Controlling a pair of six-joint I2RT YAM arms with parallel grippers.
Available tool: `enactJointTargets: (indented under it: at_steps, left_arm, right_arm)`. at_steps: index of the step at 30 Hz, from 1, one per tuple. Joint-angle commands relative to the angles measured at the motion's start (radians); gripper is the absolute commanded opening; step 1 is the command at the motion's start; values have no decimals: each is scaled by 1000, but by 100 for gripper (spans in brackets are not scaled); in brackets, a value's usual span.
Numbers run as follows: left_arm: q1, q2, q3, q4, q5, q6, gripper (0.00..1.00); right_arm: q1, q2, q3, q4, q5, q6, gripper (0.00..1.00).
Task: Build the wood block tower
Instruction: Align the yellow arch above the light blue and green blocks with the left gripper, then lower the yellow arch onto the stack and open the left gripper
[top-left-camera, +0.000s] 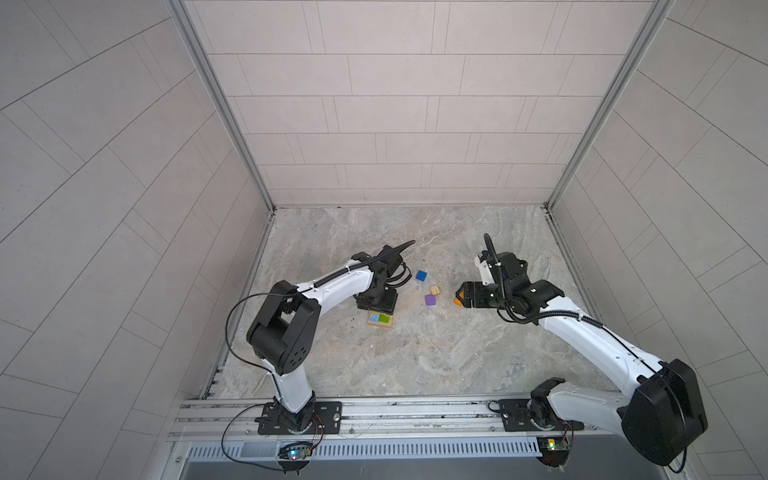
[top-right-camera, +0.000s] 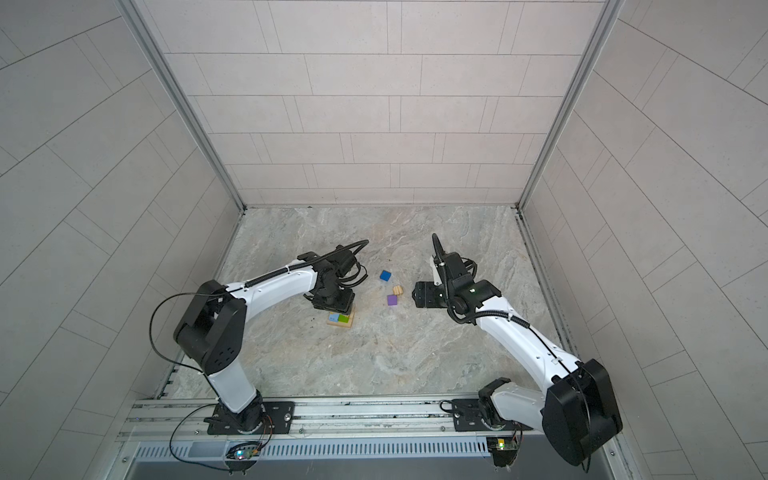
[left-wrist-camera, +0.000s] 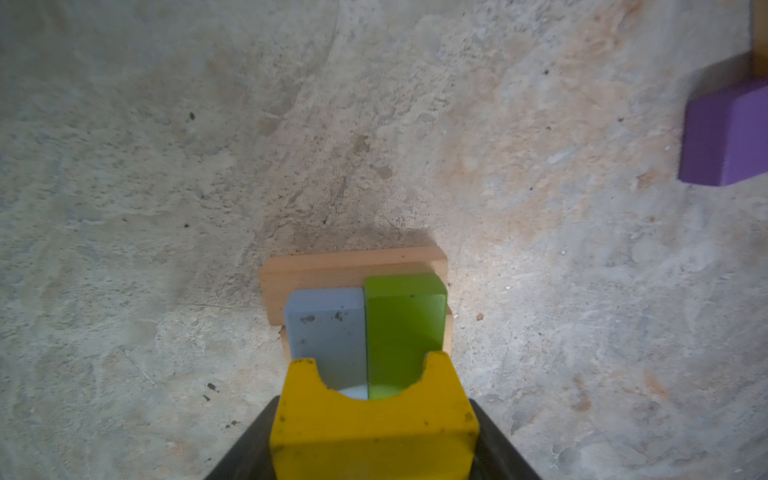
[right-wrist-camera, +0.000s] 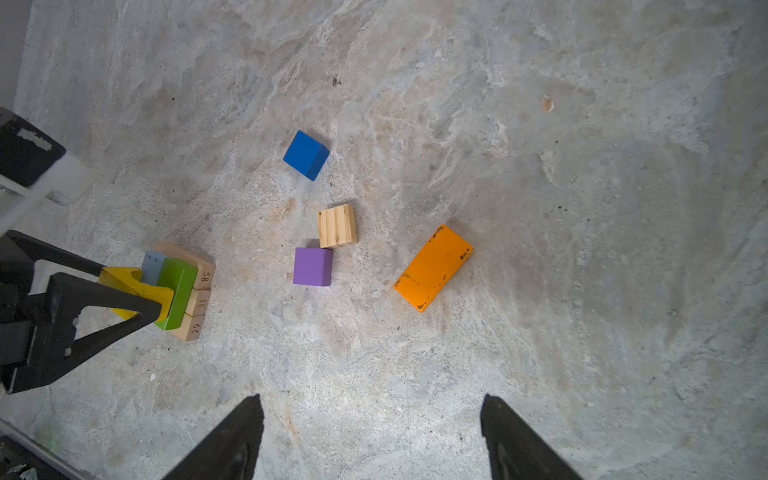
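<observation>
the left end effector (left-wrist-camera: 373, 440) is clamped on a yellow arched block (right-wrist-camera: 124, 280), held crosswise over the light-blue bar (left-wrist-camera: 324, 328) and green bar (left-wrist-camera: 403, 320) directly beneath it. these are laid on tan bars (right-wrist-camera: 201, 291), likely so the new layer bridges both. whether it is seated cannot be told. the right end effector (right-wrist-camera: 372, 399) is spread apart, empty, above the tabletop (right-wrist-camera: 582, 208). ahead of it an orange block (right-wrist-camera: 434, 268), purple cube (right-wrist-camera: 312, 267), tan block (right-wrist-camera: 337, 225) and blue cube (right-wrist-camera: 306, 154) are scattered, presumably for later layers.

Robot lab cell — panelled walls (top-left-camera: 395, 104), rail-mounted arms (top-left-camera: 340, 284) (stone-look tabletop (top-left-camera: 415, 365)).
</observation>
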Motion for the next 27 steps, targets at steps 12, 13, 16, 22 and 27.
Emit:
enactJointTargets:
  at_steps: [12,13,16,22,27]
  left_arm:
    - [-5,13,21,-19,-9,-13,77]
    - [-5,11,20,-17,-11,-13,77]
    - [-5,10,21,-15,-10,-13,80]
    - [-5,-9,28,-25,-10,-16,84]
    - [-5,-50,51,-57,-24,-12,90]
  right_arm:
    - [6,2,0,-23,14,-7,83]
    - [5,2,1,-23,14,-7,83]
    - [5,4,0,-22,13,-7,83]
    - [5,4,-1,-23,17,-11,83]
    - [5,14,1,-33,53,-36,84]
